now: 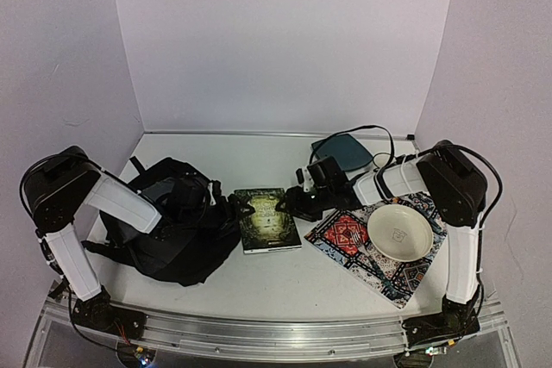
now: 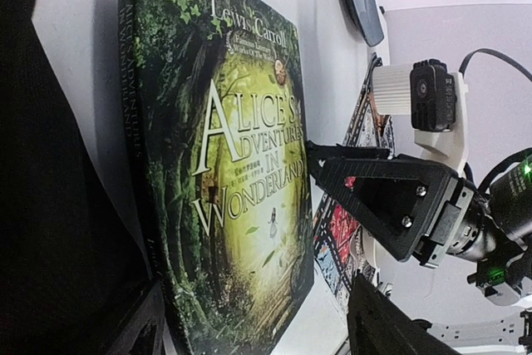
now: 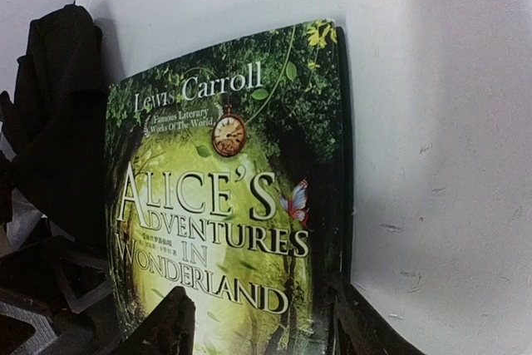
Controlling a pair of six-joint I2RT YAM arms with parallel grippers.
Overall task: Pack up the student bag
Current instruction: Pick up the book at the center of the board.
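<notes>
The student bag (image 1: 177, 230) at the left is black all over, straps included. Just right of it, the book (image 1: 268, 220) has a dark green forest cover that brightens to yellow-green at its middle. It carries white lettering, a small brown-and-cream pocket watch and a butterfly in red and pale blue. At the right, the mat (image 1: 345, 239) is printed in a busy geometric pattern of red, black, white and teal. The bowl (image 1: 400, 232) on it is cream with a faint grey mark at its centre. Farther back, the pouch (image 1: 343, 152) is plain dark teal. The left arm (image 1: 121, 200) and right arm (image 1: 392, 180) are white with black joints. The table (image 1: 259, 282) is white and the walls (image 1: 285, 40) are pale lilac.
</notes>
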